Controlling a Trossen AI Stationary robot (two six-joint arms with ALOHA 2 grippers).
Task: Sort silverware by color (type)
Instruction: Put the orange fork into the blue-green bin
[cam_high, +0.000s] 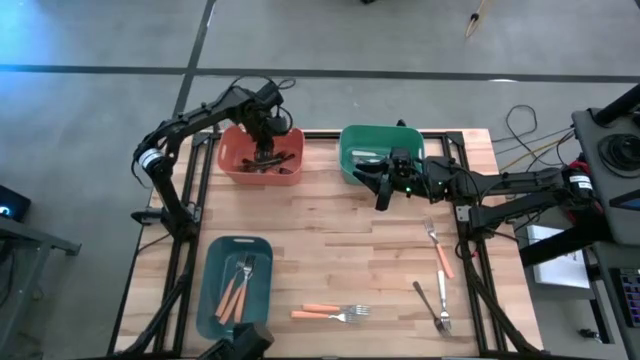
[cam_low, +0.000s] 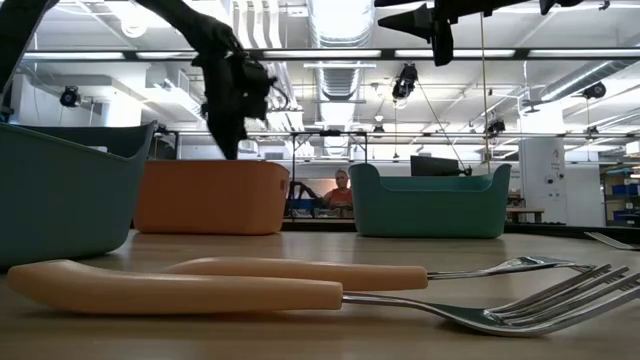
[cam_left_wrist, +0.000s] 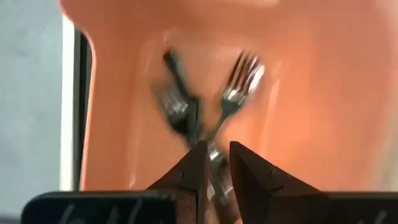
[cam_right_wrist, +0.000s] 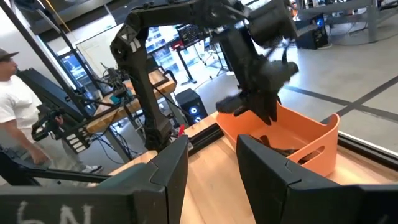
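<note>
High view: straight down over the whole tabletop (cam_high: 340, 250) — both arms in frame.
Low view: at tabletop height, level, close behind two orange-handled forks (cam_low: 300, 285), facing the orange bin (cam_low: 212, 197) and green bin (cam_low: 428, 202).
Left wrist view: close, looking down into the orange bin.
Right wrist view: across the tabletop toward the orange bin — shared by all four views.

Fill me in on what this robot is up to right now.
It is sorting cutlery into bins. The left gripper is over the orange bin, where dark utensils lie, its fingers slightly apart. The right gripper waits open and empty beside the green bin. The teal bin holds orange-handled forks; more cutlery, including two orange-handled forks, lies loose on the table.
</note>
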